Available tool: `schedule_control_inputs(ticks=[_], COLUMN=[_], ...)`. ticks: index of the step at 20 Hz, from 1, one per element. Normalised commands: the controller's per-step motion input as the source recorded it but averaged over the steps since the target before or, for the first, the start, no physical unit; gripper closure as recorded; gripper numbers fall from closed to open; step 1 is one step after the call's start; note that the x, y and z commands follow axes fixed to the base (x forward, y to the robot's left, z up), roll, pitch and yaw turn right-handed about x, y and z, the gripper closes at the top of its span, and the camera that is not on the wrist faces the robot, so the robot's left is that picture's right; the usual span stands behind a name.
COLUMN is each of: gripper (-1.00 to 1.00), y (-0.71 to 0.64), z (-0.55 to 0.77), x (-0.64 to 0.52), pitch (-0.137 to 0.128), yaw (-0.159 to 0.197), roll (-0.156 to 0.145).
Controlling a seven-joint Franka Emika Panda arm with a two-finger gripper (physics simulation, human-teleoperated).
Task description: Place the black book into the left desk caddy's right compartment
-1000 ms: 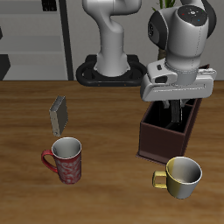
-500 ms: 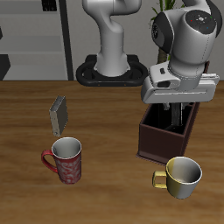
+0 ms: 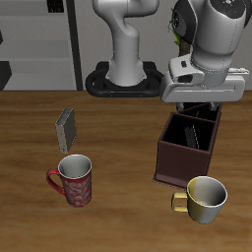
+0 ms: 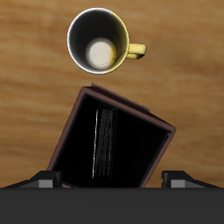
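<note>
Two mugs, two books, one caddy logged on table (image 3: pixel 123 148).

Noted grey book (image 3: pixel 67 128) standing on edge farther back, red mug (image 3: pixel 72 180) nearer the front edge, well apart from the work area. Untouched across all three exterior frames.

Noted caddy (image 3: pixel 187 148) next, yellow mug (image 3: pixel 202 200) just in front of it, near but apart.

Found black book (image 3: pixel 198 134) inside caddy, leaning at a tilt against an inner wall. Seen in wrist view as a slim pale-edged strip (image 4: pixel 105 140) in the dark interior. Judged to sit in the right compartment (image 4: pixel 131 149), though dividers too dark there to confirm.

Change since a second ago: gripper (image 3: pixel 202 102) raised out of the caddy mouth, now hovering above it. Wrist view: fingers (image 4: pixel 44 179) spread wide, nothing between them, so released and empty.

Reading: drop done, book left behind in caddy. Task judged essentially complete, pending check of compartment. Remaining risk judged small: book tilted, could slide flatter, but walled in.
</note>
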Motion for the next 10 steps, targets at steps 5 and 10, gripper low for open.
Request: schedule_control_inputs(ticks=[5, 10], gripper=[-1.00, -1.00], y=[-0.02, -0.09], z=[0.22, 0.37], x=[-0.12, -0.20], pitch=[-0.026, -0.045], yaw=[-0.008, -0.024], roll=[0.004, 0.013])
